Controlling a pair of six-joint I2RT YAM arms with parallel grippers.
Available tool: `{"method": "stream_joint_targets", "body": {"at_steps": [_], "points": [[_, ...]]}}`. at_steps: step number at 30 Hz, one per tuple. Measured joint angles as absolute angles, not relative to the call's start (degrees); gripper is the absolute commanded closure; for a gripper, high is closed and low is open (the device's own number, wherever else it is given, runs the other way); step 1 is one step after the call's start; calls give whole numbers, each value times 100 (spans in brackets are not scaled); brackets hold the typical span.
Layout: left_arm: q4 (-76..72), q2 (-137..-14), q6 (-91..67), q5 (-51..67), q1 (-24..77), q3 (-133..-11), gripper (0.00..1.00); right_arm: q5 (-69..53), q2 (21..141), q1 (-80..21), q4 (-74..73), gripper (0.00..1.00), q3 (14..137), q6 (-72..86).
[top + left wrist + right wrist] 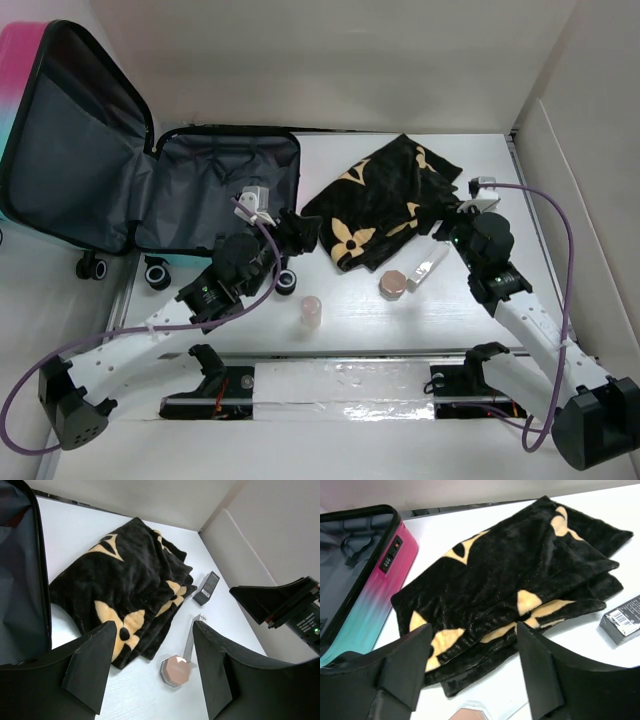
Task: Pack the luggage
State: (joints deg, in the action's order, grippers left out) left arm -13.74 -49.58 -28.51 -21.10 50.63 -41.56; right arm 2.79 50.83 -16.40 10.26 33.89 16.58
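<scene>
White table (360, 300), open luggage (200, 190), black blanket (385, 200), left pincer (154, 640) wide, right pincer (472, 640) wide

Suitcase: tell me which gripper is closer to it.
Left. The left gripper sits at the suitcase's right edge; the right gripper is at the blanket's right edge, farther right.

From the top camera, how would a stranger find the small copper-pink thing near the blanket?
Find the black blanket with tan flowers in the middle of the table. Just in front of its near edge sits a small copper-pink piece. Its eight-sided face sets it apart from the clear bar beside it and the round pale bottle to its left.
</scene>
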Motion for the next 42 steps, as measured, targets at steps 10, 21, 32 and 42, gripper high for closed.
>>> {"method": "stream_joint_targets", "body": {"at_steps": [10,21,32,42], "points": [[-209,-4703,-2812,-1820,5092,-4093,100,-34,5107,-1640,1120,95,3391,1627],[2202,-5212,-3288,-1581,5175,-4700,25,-399,5325,-1640,1118,37,3393,1584],[2829,-6189,-3645,-1549,5848,-4807,23,-650,5531,-1649,1111,26,3417,1538],[2902,-6598,-3763,-1712,6427,-4899,27,-687,5596,-1667,1107,26,3520,1494]]}}
